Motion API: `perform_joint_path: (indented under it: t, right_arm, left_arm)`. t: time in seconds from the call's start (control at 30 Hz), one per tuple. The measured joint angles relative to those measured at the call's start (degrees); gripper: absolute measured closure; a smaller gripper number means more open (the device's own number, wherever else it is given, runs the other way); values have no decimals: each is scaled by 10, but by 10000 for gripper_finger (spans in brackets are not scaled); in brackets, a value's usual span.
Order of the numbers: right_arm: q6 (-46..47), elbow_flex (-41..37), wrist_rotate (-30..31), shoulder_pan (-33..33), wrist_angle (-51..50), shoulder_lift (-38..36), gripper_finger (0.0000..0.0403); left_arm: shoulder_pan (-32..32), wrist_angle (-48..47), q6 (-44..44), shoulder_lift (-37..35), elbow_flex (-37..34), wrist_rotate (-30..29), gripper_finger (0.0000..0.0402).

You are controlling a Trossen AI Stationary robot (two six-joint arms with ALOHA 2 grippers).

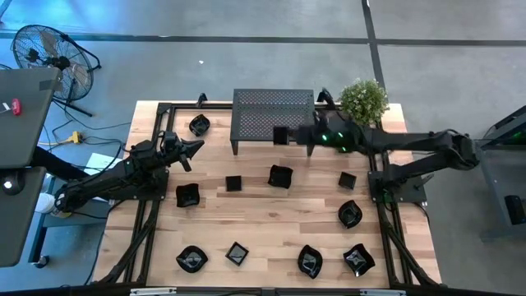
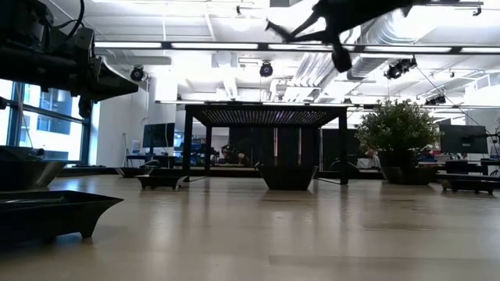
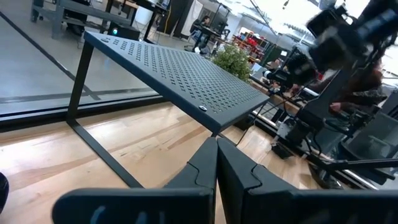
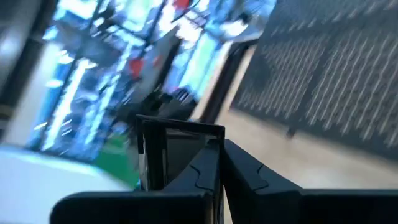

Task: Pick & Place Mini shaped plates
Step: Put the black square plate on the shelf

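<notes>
Several tiny glossy black plates lie on their bases across the wooden table [image 1: 271,218], among them a scalloped one [image 1: 280,176], a square one [image 1: 233,183] and one near the far left [image 1: 199,125]. The black perforated rack [image 1: 274,115] stands at the far middle. My right gripper [image 1: 289,136] reaches in from the right over the rack's near edge, shut on a small square plate [image 1: 279,136]. My left gripper [image 1: 194,148] hovers shut at the table's left, level with the rack [image 3: 180,74], touching nothing. My right gripper [image 4: 222,149] pinches the square plate [image 4: 177,158] between its two fingers at one rim edge [image 4: 211,144]. The fingers come level from the table's right side. The plate is lifted clear and sticks out beyond the fingertips, over the rack's near edge.
A potted green plant [image 1: 363,99] stands at the table's far right corner, beside the rack. Plates line the near edge [image 1: 191,260] [image 1: 358,260]. A fan [image 1: 49,53] and a dark desk stand off the table's left. Bare wood lies between the middle and near rows.
</notes>
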Motion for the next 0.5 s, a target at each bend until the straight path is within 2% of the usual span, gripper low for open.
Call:
perform_joint_path:
  t: [0.17, 0.27, 0.5]
  right_arm:
    - [5, 136, -36, -64, -171, 97, 393]
    - [6, 188, -58, -93, -247, 150, 394]
    - [16, 221, -106, -122, -262, 212, 394]
  left_arm:
    - [0, 0, 0, 0, 0, 0, 401]
    - [0, 0, 0, 0, 0, 0, 401]
    - [0, 0, 0, 0, 0, 0, 401]
